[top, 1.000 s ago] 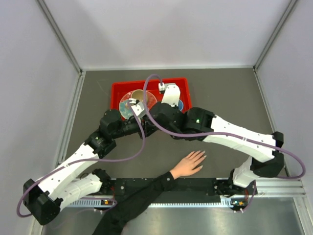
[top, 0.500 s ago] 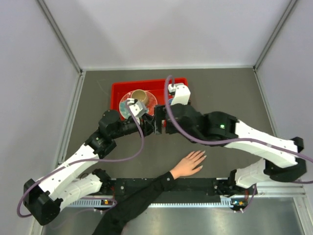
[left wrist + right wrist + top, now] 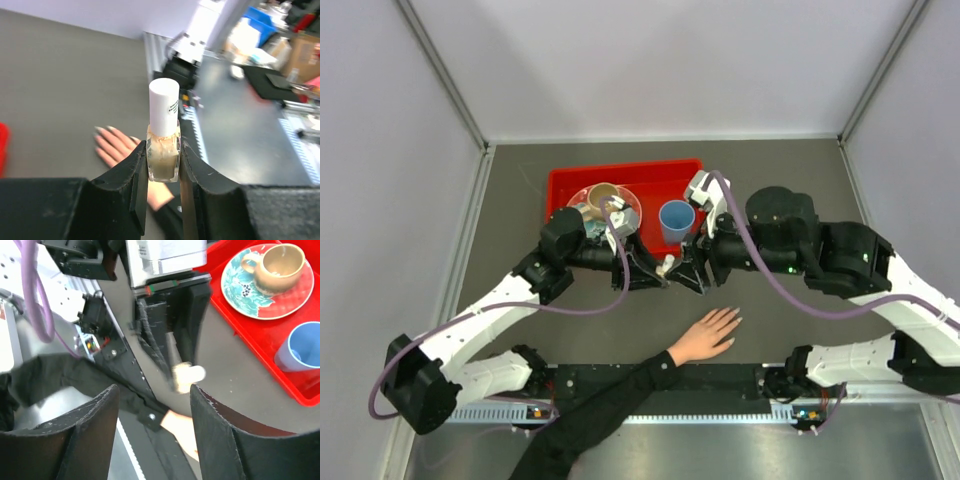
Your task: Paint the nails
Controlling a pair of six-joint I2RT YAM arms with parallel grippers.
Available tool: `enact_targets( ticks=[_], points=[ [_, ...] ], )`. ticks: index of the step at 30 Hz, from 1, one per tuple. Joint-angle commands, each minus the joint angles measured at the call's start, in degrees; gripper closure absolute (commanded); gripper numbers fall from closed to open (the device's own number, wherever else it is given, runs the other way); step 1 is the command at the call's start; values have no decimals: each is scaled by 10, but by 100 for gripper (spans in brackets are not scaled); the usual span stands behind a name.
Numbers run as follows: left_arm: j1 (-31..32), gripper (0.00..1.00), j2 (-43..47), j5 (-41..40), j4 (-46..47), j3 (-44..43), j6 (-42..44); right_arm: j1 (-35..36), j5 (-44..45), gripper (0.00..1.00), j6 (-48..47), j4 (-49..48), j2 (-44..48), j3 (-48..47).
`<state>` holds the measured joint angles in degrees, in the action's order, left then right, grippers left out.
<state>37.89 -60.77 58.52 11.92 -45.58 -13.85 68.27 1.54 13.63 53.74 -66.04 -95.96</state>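
Note:
A light-skinned hand (image 3: 708, 335) in a black sleeve lies flat near the table's front edge, with its pale nails (image 3: 733, 319) at the spread fingertips. My left gripper (image 3: 655, 270) is shut on a small nail polish bottle (image 3: 163, 150) of beige polish with a white cap, held upright above the table just behind the hand (image 3: 116, 146). My right gripper (image 3: 152, 388) is open and empty. It faces the bottle (image 3: 187, 376) from the right, with the cap close to its right finger. The hand's wrist (image 3: 181, 429) shows below it.
A red tray (image 3: 560, 186) stands at the back and holds a patterned plate (image 3: 620, 205) with a tan cup (image 3: 604, 194) and a blue cup (image 3: 676, 220). The right wrist view also shows the tray (image 3: 260, 335). The arm bases and a black rail line the front edge.
Both grippers have drawn back from the tray toward the hand. The left one carries the bottle, the right one has swung round to face it, and the blue cup is uncovered.

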Motion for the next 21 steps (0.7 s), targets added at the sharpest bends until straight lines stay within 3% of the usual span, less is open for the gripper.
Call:
enact_targets(
  ticks=[1,5,8,14,21],
  points=[
    [-1,100,1,106,60,-22,-36,-85,-184,43,-82,16,-1,-8],
    [-1,100,10,109,64,-19,-36,-94,-174,26,-105,31,-23,0],
    [-1,100,11,106,62,-20,-34,-97,-185,24,-111,24,-38,5],
    [0,100,16,103,61,-18,-32,-108,-209,40,-114,3,-56,15],
    [2,100,22,97,58,-18,-29,-112,-219,51,-121,11,-67,9]
  ],
)
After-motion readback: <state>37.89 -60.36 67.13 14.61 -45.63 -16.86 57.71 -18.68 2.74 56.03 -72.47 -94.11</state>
